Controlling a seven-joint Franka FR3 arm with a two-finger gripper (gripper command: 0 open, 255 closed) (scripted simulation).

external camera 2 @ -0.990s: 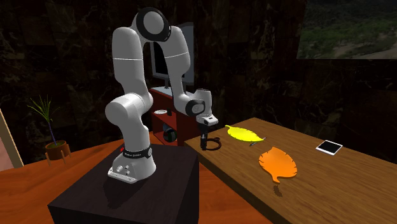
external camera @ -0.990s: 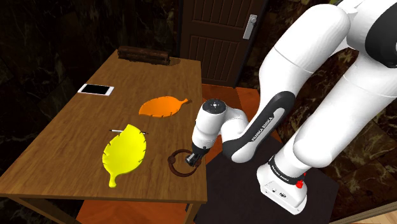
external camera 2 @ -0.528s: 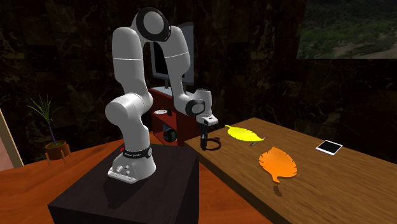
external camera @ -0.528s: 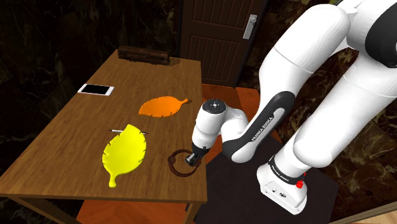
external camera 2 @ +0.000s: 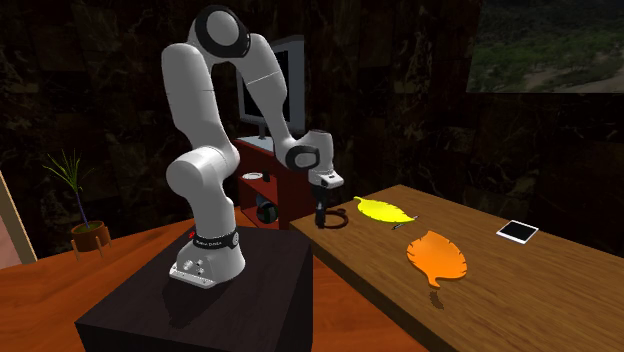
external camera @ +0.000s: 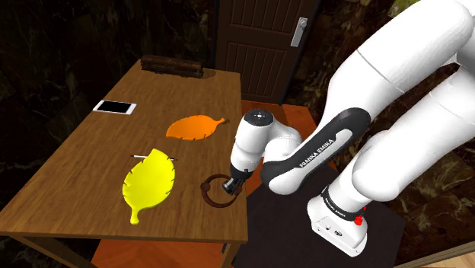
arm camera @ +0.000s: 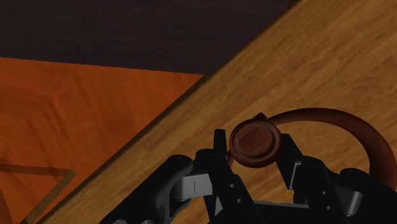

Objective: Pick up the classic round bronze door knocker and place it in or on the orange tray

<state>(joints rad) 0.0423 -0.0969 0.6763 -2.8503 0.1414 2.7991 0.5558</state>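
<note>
Part of door knocker (arm camera: 347, 122) behind gripper (arm camera: 256, 164)

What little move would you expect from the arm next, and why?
Probably a short lift straight up. The gripper looks shut on the round boss of the door knocker, which is low at the edge of the table. The orange tray sits farther along it, so the ring should clear the wood first.

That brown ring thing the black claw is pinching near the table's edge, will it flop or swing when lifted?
The reddish-brown ring-shaped door knocker looks rigid, so it probably won't flop. The black gripper clasps its round boss, with the ring off to one side, so it may tilt or swing. Its smooth, rounded surface could slip.
</note>
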